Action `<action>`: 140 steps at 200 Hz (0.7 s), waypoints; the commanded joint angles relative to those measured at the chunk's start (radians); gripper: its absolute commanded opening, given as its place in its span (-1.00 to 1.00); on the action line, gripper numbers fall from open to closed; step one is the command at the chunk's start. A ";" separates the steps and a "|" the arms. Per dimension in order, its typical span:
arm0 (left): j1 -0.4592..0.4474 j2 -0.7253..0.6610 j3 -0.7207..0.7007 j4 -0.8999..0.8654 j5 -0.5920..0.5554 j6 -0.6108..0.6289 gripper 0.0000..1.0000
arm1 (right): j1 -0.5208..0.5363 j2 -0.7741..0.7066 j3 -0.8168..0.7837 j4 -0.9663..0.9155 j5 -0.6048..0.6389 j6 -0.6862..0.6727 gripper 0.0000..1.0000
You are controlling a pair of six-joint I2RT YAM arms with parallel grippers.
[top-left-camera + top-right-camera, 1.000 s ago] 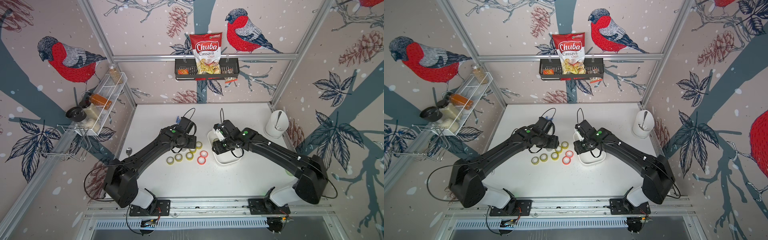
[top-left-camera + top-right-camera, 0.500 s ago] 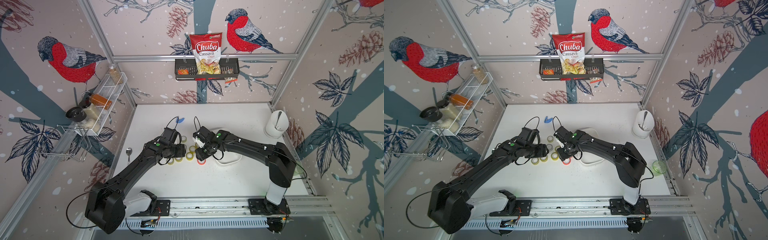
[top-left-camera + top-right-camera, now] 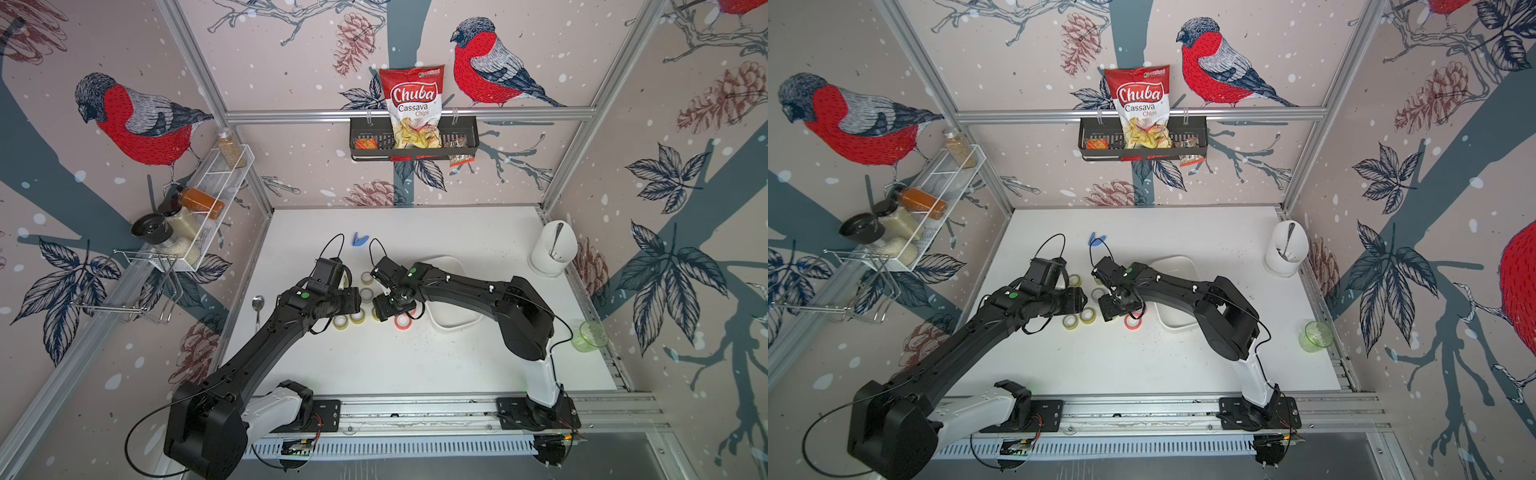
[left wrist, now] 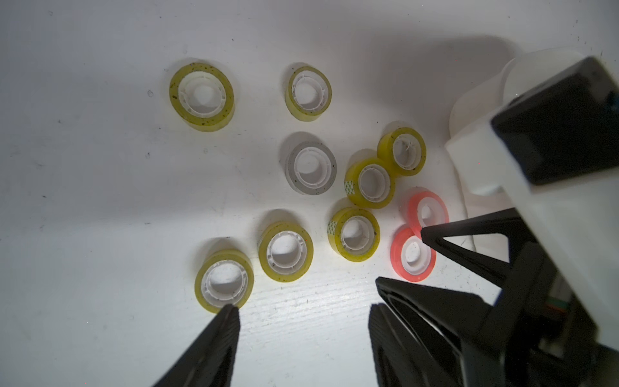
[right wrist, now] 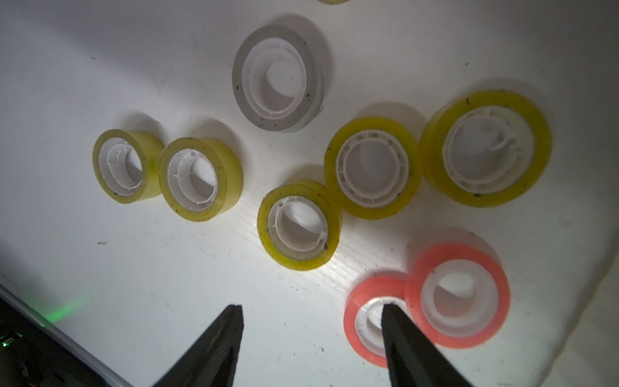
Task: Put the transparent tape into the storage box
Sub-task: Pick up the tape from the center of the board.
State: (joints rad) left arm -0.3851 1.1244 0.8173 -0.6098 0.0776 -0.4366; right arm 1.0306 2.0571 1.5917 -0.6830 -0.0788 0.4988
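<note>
At mid-table, over the cluster of tape rolls, the right gripper [image 5: 311, 308] has swung off the storage box [image 3: 457, 324] within the last second. It now hangs with its jaws spread wider and empty, 1 fingertip over a red roll [image 5: 350, 321]. The left gripper [image 4: 301, 308] has drawn back to the left side of the same cluster, jaws apart, holding nothing. The transparent tape [image 5: 276, 78] lies flat on the table [image 3: 374, 365] among yellow rolls [image 5: 330, 174], between the 2 grippers and outside the box. A fresh pick-up appears to be starting, with the right arm reaching inward and wrists tipped down.
</note>
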 commanded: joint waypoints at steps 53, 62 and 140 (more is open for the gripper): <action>0.003 0.001 -0.017 0.035 -0.001 0.000 0.31 | 0.018 0.101 0.079 -0.002 0.065 0.057 0.36; 0.003 -0.003 -0.017 0.035 -0.002 0.000 0.31 | 0.021 0.114 0.097 -0.008 0.076 0.055 0.36; 0.003 -0.012 -0.024 0.043 0.005 -0.028 0.31 | 0.037 0.204 0.203 -0.057 0.114 0.061 0.34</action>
State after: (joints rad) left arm -0.3840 1.1114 0.7975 -0.5900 0.0776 -0.4522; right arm 1.0653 2.2463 1.7779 -0.7086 0.0051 0.5484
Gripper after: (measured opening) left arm 0.654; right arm 0.678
